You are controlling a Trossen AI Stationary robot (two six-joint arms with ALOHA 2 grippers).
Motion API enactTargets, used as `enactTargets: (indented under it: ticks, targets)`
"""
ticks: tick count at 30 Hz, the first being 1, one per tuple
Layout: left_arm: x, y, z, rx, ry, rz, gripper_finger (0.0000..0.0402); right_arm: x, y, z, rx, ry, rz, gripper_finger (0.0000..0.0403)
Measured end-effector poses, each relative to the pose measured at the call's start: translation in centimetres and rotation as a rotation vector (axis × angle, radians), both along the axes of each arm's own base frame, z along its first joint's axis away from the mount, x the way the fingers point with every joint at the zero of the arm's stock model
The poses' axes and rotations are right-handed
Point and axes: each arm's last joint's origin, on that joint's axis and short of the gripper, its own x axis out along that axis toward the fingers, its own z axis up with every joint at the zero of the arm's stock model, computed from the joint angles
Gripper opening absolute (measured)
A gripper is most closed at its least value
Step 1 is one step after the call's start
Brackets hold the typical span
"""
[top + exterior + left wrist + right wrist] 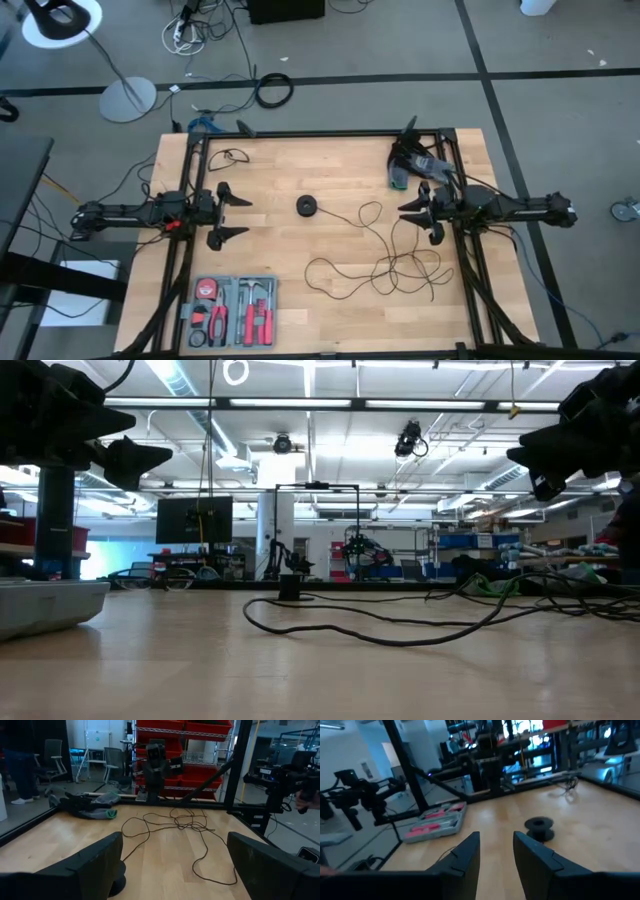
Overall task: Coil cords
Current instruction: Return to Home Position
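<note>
The long, thin black cord lies loose on the pale wooden table, sprawled in several untidy loops across the right half. One strand runs back to the small round black spool, which sits flat near the middle of the table. From table level the cord snakes along the boards, with the spool behind it.

The left gripper hangs over the left side of the table, well apart from the spool. Its fingers are spread wide with nothing between them. The right gripper hovers over the right side, beside the far end of the loops. Its own camera shows the fingers close to each other with a narrow gap between them, holding nothing.

A grey tool case with red-handled tools rests at the front left edge. A dark bundle of gloves lies at the back right.
</note>
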Motion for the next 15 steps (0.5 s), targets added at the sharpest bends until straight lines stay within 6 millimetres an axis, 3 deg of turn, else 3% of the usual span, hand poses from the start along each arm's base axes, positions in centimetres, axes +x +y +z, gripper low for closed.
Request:
enactTargets:
  ticks: [15]
  targets:
    - [-0.01,0.0,0.17,-0.001,-0.018,0.0,0.0363,0.16,-0.24,-0.16,-0.136,0.021,-0.028,0.0118]
